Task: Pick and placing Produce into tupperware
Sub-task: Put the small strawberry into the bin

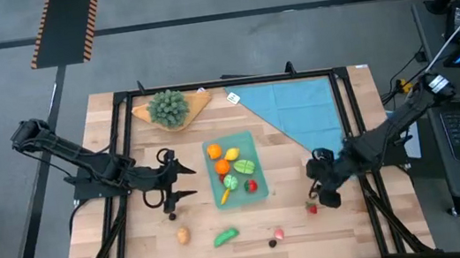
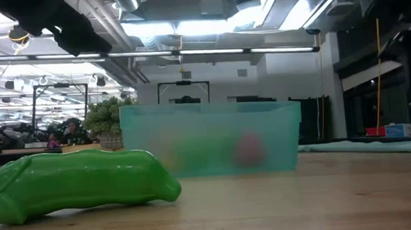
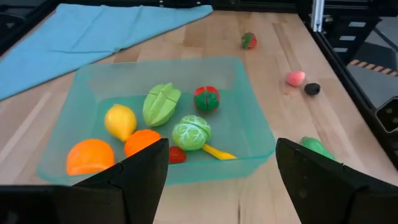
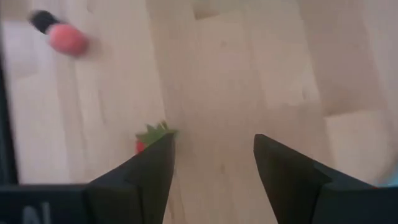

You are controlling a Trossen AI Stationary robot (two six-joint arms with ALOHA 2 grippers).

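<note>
Translucent teal tupperware [image 1: 237, 169] holds glossy plastic produce [image 3: 155, 118] on the wood-plank table [image 1: 138, 239]. Left gripper [image 1: 176, 181] and right gripper [image 4: 211, 163]: dark angular fingers open, empty.

The left arm comes in from the left edge of the high view, elbow up near the upper left, forearm running right toward the middle of the frame. Its tool [image 1: 180, 181] sits left of centre, fingers spread apart with nothing between them, pointing right. The right arm enters from the right edge, sloping down and left across the frame. Its tool [image 1: 322, 193] hangs low at the right of centre, tipped downward over the surface, the two dark fingers [image 4: 134, 180] standing apart and holding nothing.
</note>
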